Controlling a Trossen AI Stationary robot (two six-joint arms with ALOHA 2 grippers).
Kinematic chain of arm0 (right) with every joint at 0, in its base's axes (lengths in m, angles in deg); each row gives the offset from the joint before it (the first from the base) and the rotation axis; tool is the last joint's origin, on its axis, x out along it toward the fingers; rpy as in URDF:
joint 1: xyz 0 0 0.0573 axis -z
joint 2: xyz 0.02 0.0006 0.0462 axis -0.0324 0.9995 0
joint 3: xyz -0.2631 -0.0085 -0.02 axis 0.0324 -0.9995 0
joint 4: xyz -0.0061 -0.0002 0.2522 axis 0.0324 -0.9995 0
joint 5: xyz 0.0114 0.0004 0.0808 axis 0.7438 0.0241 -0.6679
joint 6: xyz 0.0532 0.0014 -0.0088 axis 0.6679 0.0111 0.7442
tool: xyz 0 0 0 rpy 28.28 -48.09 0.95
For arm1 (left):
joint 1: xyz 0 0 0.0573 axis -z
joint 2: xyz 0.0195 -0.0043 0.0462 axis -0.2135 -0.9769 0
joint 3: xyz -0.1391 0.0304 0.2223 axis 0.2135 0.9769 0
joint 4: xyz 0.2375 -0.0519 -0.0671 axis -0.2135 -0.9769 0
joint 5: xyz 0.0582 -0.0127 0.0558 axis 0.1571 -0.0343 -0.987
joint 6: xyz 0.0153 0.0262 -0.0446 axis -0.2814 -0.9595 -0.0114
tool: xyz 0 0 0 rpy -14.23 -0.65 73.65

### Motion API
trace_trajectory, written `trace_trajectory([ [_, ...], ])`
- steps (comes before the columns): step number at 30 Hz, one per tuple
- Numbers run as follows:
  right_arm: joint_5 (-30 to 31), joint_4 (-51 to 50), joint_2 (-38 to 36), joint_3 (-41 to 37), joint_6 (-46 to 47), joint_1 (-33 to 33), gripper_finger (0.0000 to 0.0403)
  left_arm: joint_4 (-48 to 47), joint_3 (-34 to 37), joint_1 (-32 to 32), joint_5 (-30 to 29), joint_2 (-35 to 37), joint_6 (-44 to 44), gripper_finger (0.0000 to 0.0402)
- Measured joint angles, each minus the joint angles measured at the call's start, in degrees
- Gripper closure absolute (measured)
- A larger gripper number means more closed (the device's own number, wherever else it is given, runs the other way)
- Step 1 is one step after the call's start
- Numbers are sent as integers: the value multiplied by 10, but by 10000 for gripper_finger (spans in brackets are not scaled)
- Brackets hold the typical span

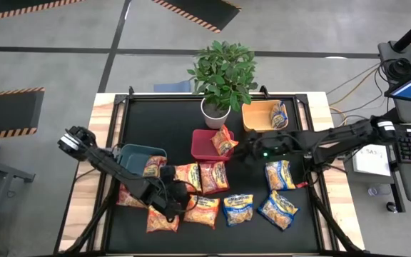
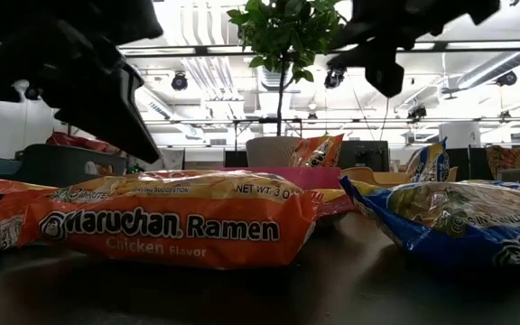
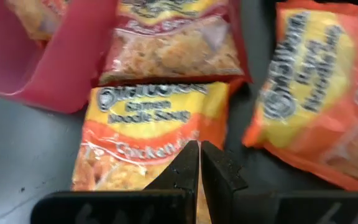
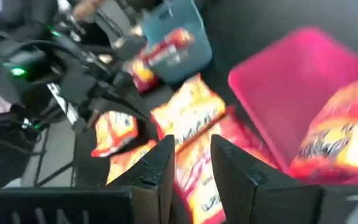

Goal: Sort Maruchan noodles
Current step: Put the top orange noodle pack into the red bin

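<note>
One orange Maruchan packet (image 3: 148, 134) just beyond left gripper (image 3: 199, 163), jaws closed

table (image 1: 312, 114): black mat (image 1: 163, 118) | 3 bins (image 1: 204, 143), potted plant (image 1: 216, 111), noodle pkts (image 1: 237, 209)

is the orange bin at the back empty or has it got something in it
Not empty. The high view shows one blue-and-yellow packet leaning inside the orange bin; the rest of its floor looks bare.
</note>
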Motion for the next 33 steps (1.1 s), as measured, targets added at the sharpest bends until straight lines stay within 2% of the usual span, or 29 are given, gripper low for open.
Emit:
trace_trajectory([
  [6, -66, -41, 63, 54, 104, -3, 264, -21, 4, 19, 3, 0, -3, 402],
  [11, -65, -41, 115, 89, 129, -18, 210, -17, 24, 23, 3, 0, 3, 402],
  [15, -63, -37, 172, 128, 126, -35, 183, -10, 42, 23, -10, 0, 3, 402],
  [27, -61, -40, 327, 248, 137, -50, 175, 53, 96, 24, -16, 1, 32, 401],
  [33, -59, -54, 377, 276, 207, -47, 168, 58, 104, 25, -17, 1, 31, 401],
])
